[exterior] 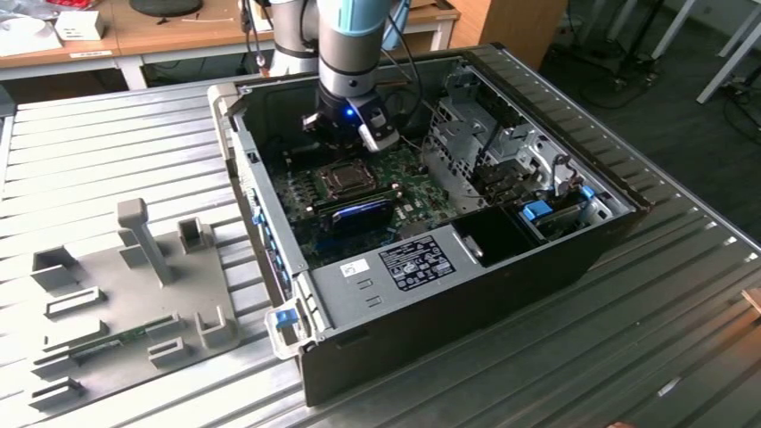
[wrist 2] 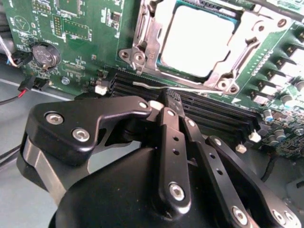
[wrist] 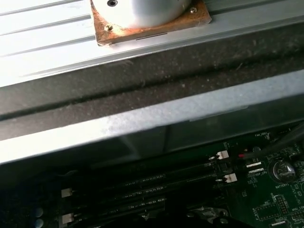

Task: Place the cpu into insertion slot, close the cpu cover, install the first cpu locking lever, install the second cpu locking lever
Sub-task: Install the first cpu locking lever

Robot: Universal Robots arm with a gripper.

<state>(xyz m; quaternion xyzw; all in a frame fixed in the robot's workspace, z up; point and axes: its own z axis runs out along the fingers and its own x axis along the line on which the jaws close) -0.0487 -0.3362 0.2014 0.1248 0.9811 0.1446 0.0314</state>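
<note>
One cpu (wrist 2: pixel 197 40) — in insertion slot (wrist 2: pixel 144 35)

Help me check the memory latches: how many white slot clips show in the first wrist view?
4 white clips: one pair near the coin battery, one pair at the memory slots' opposite ends. Shadow may hide more.

Open-topped computer case (exterior: pixel 476 330): the insertion slot (exterior: pixel 345 178) lay open from above, hemmed by the case wall (exterior: pixel 241 169) on the exterior view's left and the drive cage (exterior: pixel 476 134) on its right. Black memory slots (wrist 2: pixel 213 111) ran just beside it, close under the gripper (wrist 2: pixel 164 100).
</note>
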